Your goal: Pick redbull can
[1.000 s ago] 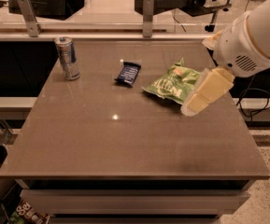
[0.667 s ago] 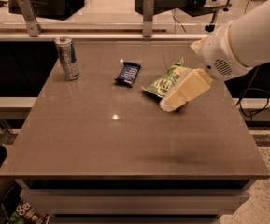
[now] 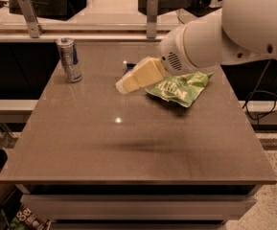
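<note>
Still upright, the slim silver-and-blue metal redbull can (image 3: 69,60) stands well left of the crinkled green chip bag (image 3: 178,89), where it was a second ago. Next, the cream-coloured gripper (image 3: 126,84) has swung leftward off the bag and now hangs just left of it, apart from the can; whether it is spread or closed cannot be told.
</note>
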`<action>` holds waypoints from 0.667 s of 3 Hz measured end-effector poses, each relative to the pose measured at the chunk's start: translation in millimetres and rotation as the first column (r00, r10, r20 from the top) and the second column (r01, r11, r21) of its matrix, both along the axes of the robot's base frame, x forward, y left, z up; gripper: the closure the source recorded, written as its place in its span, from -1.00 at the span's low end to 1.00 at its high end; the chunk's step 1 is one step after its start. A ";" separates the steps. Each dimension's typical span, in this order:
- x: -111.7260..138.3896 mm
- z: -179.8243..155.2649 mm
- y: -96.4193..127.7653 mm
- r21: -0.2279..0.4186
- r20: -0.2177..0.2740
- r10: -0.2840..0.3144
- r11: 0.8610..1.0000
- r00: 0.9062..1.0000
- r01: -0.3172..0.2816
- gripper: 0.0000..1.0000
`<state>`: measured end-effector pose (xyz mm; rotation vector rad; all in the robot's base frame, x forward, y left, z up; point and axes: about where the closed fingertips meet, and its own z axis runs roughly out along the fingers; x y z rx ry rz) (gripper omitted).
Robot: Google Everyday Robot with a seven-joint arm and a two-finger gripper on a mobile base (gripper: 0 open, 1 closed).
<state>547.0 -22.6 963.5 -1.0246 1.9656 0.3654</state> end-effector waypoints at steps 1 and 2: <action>0.6 0.9 2.1 0.003 0.002 0.000 1.000 1.000 0.000 -1.00; 1.3 2.5 1.6 -0.004 0.007 -0.013 1.000 1.000 0.013 -1.00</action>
